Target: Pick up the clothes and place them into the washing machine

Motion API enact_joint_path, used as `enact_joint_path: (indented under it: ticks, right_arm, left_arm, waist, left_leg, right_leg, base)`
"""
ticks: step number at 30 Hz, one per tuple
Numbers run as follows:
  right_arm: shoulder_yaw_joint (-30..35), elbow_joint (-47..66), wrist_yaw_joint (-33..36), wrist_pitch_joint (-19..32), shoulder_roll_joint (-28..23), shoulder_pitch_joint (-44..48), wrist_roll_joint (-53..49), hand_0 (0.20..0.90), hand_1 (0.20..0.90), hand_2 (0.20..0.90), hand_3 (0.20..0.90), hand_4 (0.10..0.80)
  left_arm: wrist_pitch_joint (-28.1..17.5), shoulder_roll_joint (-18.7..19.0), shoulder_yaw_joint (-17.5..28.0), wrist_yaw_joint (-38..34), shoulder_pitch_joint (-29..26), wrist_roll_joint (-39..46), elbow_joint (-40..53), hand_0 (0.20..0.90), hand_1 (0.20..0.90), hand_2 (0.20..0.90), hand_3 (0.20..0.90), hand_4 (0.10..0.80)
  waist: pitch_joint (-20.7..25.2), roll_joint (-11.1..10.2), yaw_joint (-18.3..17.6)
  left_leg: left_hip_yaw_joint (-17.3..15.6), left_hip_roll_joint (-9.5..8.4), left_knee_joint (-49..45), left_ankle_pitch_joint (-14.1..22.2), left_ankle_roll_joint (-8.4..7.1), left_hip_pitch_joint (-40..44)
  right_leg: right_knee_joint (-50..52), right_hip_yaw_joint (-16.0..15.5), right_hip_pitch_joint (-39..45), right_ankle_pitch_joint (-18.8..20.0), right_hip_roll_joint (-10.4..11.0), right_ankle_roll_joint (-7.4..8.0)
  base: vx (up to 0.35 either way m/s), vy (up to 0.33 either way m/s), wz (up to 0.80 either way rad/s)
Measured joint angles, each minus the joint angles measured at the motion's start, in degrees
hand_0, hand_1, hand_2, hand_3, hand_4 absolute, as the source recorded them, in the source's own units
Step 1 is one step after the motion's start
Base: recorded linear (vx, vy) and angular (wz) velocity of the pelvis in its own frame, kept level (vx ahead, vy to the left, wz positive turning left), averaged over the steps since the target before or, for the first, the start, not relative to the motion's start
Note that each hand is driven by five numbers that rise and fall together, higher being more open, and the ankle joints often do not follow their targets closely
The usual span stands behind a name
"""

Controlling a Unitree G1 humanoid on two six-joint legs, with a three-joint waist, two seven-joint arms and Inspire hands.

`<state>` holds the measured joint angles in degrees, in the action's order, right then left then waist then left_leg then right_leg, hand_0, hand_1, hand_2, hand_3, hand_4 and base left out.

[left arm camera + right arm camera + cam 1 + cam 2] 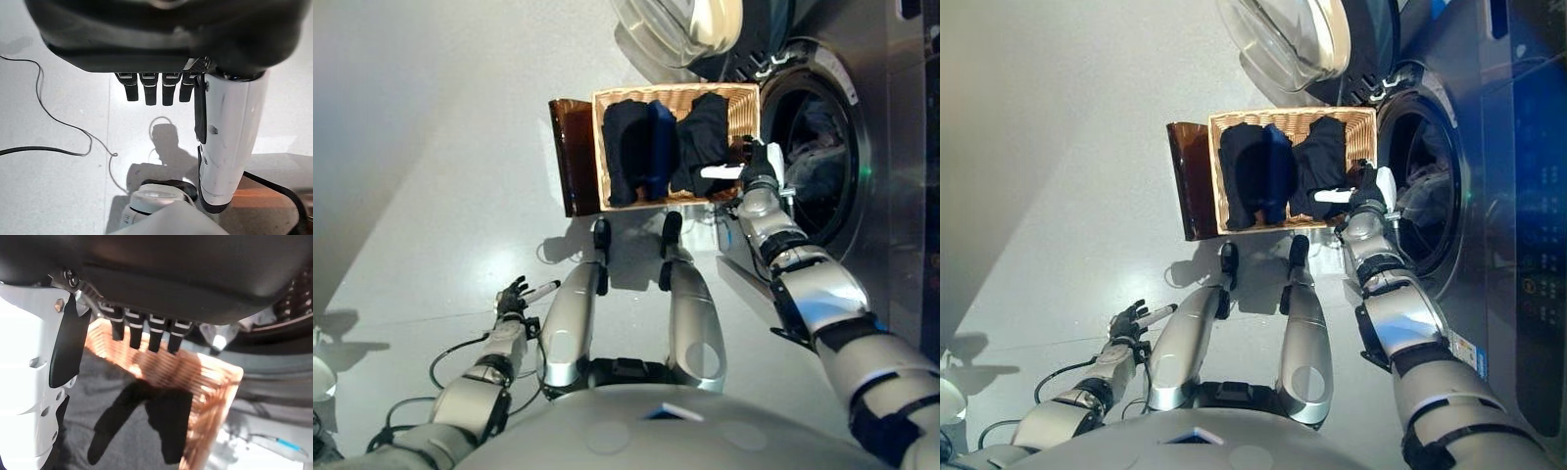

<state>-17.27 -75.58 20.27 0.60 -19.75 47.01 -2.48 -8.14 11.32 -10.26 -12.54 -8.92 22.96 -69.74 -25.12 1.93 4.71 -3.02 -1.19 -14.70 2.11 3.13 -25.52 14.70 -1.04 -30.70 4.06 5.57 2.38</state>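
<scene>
Upper centre of the head views: dark clothes [656,147] lie heaped in a wicker basket [673,92], filling it nearly wall to wall, with what may be more laundry dimly visible inside the washing machine drum [818,162], too dark to confirm. Right hand [756,162] hovers over the basket's right edge, between the clothes and the drum opening; its wrist view shows fingers [146,330] straight and spread, holding nothing, their shadow falling on grey cloth below. Left hand [514,296] hangs idle at lower left over the floor [431,147], fingers relaxed, empty. Washing machine [876,117] fills the right of the frame, its round door [685,29] swung wide at upper centre. A brown panel [570,157] stands against the basket's left side. Judgement: the pick is not yet made. Risks: the hand sits close to the wicker rim, so a downward reach could catch fingers on the weave or tip the basket; a shallow pinch on slack cloth could drag only a corner and drop it between basket and drum; trailing fabric could snag on the drum lip. Room: basket right wall and drum mouth lie just beside each other, a short transfer but tight for the wrist; open floor lies well clear to the left.
</scene>
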Motion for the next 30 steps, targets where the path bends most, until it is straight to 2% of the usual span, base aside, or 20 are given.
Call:
enact_joint_path:
  ticks: [8,22,30]
  right_arm:
    - [-3.02,-0.79,0.12,-0.69,-2.72,2.68,1.17,0.900,0.900,0.900,0.900,0.800]
    - [-3.45,-2.40,0.07,-0.65,-3.46,7.67,1.88,0.900,0.900,0.900,0.900,0.800]
    - [-3.50,-3.34,0.34,-0.65,-5.16,9.39,1.86,0.900,0.900,0.900,0.900,0.800]
  left_arm:
    - [-1.08,0.00,-1.77,-0.01,-0.35,0.01,0.82,0.900,0.900,0.900,0.900,0.800]
    - [-1.08,-0.50,-2.22,0.01,-0.38,0.33,2.16,0.900,0.900,0.900,0.900,0.800]
    - [-0.84,-0.91,-2.39,-0.17,-0.12,1.36,4.68,0.900,0.900,0.900,0.900,0.800]
  waist:
    - [0.15,0.48,0.96]
    - [-0.59,1.89,2.70]
    - [-1.60,2.71,3.08]
  left_leg:
    - [0.27,-0.60,0.94,-0.90,0.10,-1.27]
    - [1.54,-0.98,-0.52,-1.67,-0.01,-6.02]
    - [1.81,-1.70,-1.84,-2.34,0.01,-10.14]
  right_leg:
    - [0.43,-0.27,-1.79,0.03,0.59,0.03]
    - [2.56,-1.35,-6.14,-0.04,1.14,-0.09]
    - [4.71,-1.76,-10.20,-0.40,2.22,-0.21]
  base:
    - [0.000,0.001,0.03]
    - [-0.011,0.002,0.06]
    - [-0.031,0.004,0.09]
